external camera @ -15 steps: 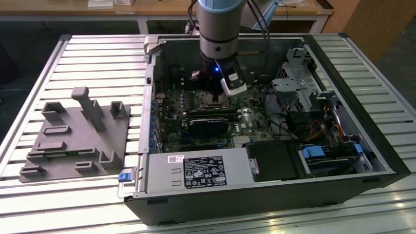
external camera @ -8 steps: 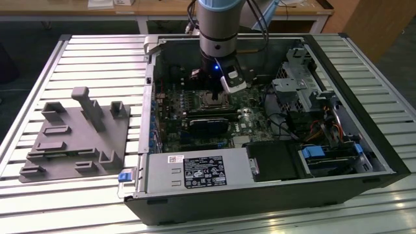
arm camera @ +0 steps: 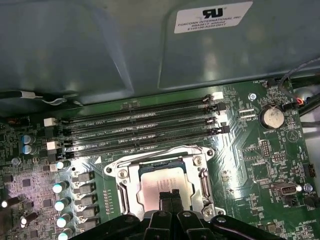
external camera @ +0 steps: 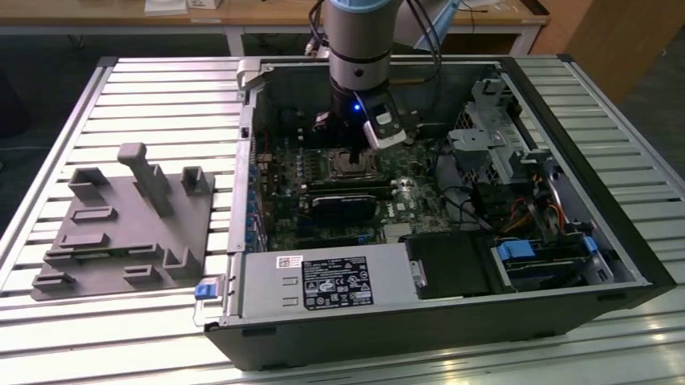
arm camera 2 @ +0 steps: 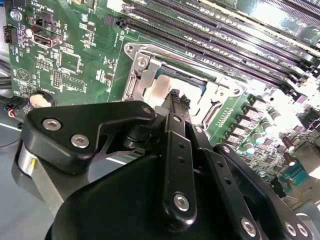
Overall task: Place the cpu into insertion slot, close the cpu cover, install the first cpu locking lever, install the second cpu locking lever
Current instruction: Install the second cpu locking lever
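On a ribbed metal tabletop (external camera: 160, 88) we find an open computer case (external camera: 599, 265) with its green motherboard (arm camera: 260, 155) exposed. Our gripper (arm camera: 169, 196) hangs straight over the insertion slot (arm camera: 161, 182), its black fingers (arm camera 2: 176, 102) drawn narrow, tips nearly together and holding nothing that we can make out. The cpu (arm camera: 161, 184), a thin square with a pale matte metal face, lies flat in the socket just beneath those tips. The cpu cover (arm camera: 122, 181), a shiny stamped frame, surrounds it. Long black memory slots (arm camera: 140, 125) run alongside.
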Robot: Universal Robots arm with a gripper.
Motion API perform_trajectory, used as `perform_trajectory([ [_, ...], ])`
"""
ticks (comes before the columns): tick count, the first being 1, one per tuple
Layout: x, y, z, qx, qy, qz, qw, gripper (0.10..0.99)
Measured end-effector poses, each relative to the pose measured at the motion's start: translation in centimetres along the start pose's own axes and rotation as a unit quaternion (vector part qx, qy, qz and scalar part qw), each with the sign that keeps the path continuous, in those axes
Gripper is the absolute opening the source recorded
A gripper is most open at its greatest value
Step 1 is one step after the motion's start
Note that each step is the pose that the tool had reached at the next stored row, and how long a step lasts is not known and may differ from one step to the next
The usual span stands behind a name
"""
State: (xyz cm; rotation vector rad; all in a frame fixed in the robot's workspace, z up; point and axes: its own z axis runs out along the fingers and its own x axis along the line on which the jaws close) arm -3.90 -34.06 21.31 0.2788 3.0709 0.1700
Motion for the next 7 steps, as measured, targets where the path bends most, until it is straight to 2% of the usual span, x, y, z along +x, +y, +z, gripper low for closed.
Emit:
perform_trajectory([
  [7, 0.0, 0.01, 0.0, 0.0005, 0.0, 0.0, 1.0, 0.106],
])
